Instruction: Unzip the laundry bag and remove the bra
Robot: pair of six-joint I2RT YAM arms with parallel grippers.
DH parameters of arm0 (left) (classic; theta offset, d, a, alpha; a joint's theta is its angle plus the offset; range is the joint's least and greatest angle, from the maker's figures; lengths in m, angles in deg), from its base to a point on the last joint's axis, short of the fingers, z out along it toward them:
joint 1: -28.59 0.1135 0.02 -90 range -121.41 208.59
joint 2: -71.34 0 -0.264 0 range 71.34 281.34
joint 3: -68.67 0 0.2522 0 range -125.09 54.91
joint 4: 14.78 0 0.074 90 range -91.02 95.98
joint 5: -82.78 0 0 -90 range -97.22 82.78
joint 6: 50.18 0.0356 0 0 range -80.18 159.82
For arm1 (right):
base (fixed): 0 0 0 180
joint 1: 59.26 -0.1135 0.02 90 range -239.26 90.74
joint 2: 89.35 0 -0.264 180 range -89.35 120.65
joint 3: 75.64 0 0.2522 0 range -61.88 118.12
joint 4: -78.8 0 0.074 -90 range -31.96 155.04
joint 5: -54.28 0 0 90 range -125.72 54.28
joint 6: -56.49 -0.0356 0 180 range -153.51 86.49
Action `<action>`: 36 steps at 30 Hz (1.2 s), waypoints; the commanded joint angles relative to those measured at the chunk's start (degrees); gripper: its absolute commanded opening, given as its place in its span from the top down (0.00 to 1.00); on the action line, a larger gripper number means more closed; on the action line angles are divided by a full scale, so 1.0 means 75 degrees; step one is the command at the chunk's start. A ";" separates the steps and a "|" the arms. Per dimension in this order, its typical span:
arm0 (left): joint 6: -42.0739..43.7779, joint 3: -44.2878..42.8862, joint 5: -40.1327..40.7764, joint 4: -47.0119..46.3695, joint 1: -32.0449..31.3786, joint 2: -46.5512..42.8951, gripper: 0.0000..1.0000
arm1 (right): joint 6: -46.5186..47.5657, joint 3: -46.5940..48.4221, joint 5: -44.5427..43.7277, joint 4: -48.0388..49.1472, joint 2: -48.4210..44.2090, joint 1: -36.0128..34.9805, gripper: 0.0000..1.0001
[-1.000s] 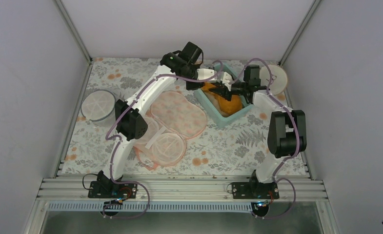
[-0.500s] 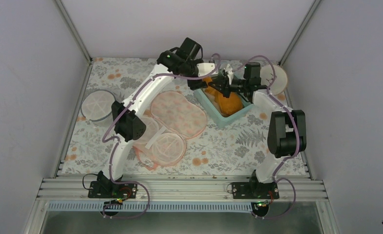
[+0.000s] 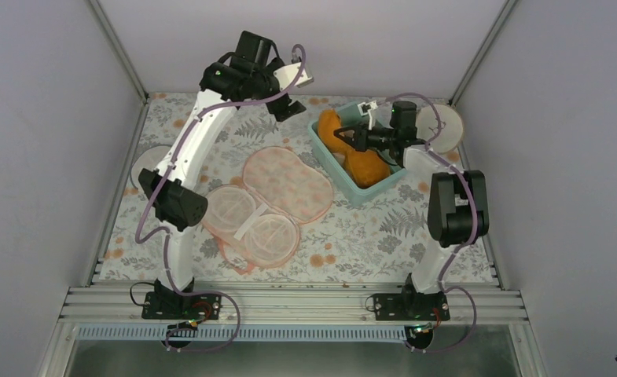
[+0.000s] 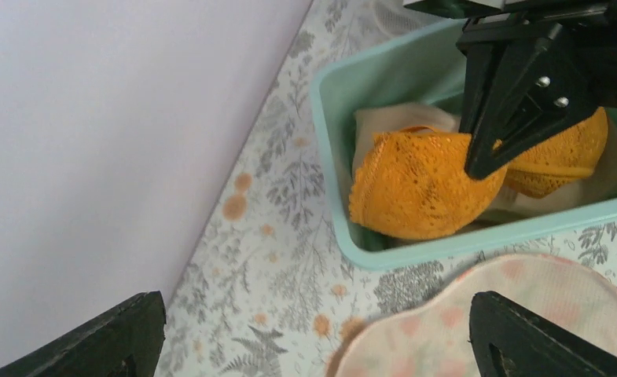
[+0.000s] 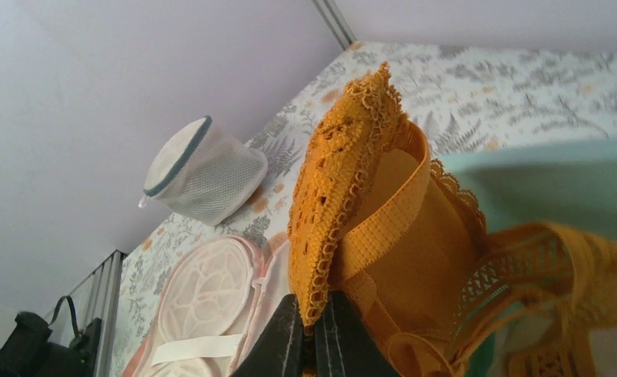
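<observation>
The laundry bag (image 3: 277, 200) lies unzipped and spread flat mid-table, its white spoked rings showing; it also shows as the laundry bag (image 5: 211, 290) and the laundry bag (image 4: 525, 314). The orange bra (image 3: 354, 157) sits in a teal bin (image 3: 344, 187). My right gripper (image 3: 350, 135) is shut on the bra's (image 5: 383, 220) lace edge, the pinch seen at my right gripper (image 5: 314, 314) and at my right gripper (image 4: 486, 149). My left gripper (image 3: 295, 93) hangs open and empty, high at the back left of the bin, as my left gripper (image 4: 317, 314) shows too.
A round white mesh drum (image 3: 149, 161) stands at the left edge, partly behind the left arm. A pale round item (image 3: 446, 126) lies at the back right corner. Pale beige fabric (image 4: 383, 118) lies under the bra (image 4: 423, 184) in the teal bin (image 4: 328, 157). Walls close the back and sides.
My left gripper opened, let go over the bin and swung up and back to the left. My right gripper closed on the bra's edge.
</observation>
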 commanded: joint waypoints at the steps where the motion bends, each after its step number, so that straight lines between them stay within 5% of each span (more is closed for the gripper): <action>1: -0.0278 0.0615 -0.0319 -0.0103 0.0127 -0.0234 0.04 | -0.0971 0.0233 -0.0238 0.0002 0.0662 0.0083 0.96; 13: -0.0238 0.1495 -0.0543 -0.0407 0.0204 -0.0682 0.04 | -0.1352 0.0690 -0.1568 -0.0134 0.1107 0.0403 0.94; 21: -0.0209 0.1562 -0.0633 -0.0408 0.0207 -0.0728 0.04 | -0.1308 0.0591 -0.3797 -0.0673 0.0715 0.0502 0.87; 27: -0.0163 0.1662 -0.0674 -0.0424 0.0219 -0.0822 0.04 | -0.0618 0.1045 -0.5140 -0.1525 0.0549 0.0502 0.57; 36: -0.0057 0.2095 -0.0600 -0.0475 0.0436 -0.1135 0.04 | 0.0160 0.1897 -0.6069 -0.3126 -0.0022 0.0318 0.50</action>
